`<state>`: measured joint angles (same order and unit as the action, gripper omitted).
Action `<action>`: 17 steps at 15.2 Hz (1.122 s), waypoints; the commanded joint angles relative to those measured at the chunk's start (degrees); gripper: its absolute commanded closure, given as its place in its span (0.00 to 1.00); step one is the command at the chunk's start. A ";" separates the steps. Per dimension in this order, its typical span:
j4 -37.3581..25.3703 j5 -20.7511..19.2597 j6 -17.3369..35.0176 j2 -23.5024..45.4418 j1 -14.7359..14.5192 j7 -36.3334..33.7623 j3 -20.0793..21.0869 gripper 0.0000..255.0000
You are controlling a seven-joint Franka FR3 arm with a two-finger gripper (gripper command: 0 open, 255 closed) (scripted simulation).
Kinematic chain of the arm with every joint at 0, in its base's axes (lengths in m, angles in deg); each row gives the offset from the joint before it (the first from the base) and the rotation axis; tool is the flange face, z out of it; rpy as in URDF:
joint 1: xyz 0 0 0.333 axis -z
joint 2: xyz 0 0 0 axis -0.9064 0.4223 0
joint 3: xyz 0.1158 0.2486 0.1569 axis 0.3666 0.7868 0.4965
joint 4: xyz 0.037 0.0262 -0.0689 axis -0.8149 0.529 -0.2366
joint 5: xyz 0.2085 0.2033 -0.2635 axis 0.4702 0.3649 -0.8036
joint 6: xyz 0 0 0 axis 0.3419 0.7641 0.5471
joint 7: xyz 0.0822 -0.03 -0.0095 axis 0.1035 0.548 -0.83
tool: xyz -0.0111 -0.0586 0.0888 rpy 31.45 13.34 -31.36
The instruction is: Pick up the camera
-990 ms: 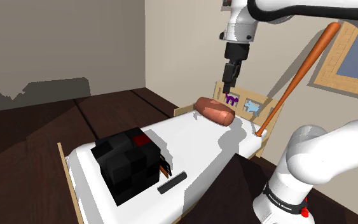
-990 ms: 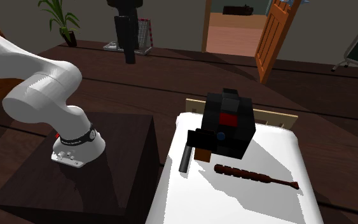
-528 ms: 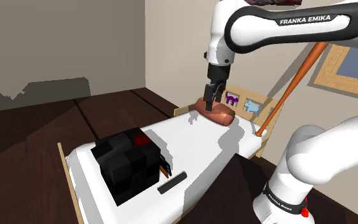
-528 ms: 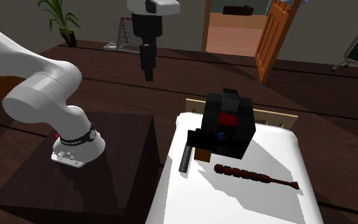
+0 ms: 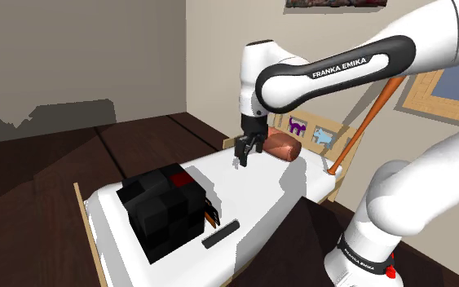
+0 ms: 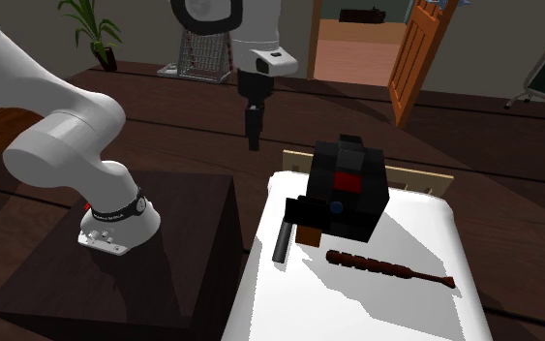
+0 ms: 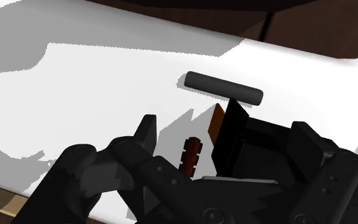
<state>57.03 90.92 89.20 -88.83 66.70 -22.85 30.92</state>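
White capitals reading FRANKA EMIKA run along the dark link [image 5: 337,67] of the arm [image 5: 431,167] in the shoulder view, plainly legible against the black casing. The same view shows a black band [image 5: 358,259] ringing the arm's foot, with small white lettering that seems to spell the same brand name, though it curves away and is hard to make out letter by letter. In the second exterior view a base ring [image 6: 115,214] circles the bottom of the arm and carries a line of tiny white characters that cannot be read.
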 commanded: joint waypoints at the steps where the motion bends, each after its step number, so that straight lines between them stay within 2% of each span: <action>1: 0.72 -0.91 4.40 3.69 0.64 -2.86 1.66 0.00; 5: 0.03 -4.30 11.65 12.29 2.24 -9.66 5.07 0.00; 8: -1.54 -8.58 16.31 19.52 3.59 -15.75 7.20 0.00; 13: -6.23 -18.91 21.68 32.54 4.54 -27.62 8.49 0.00; 17: -11.71 -27.47 23.75 42.96 2.82 -36.71 6.54 0.00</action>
<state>46.92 66.15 112.16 -49.10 70.11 -56.77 38.12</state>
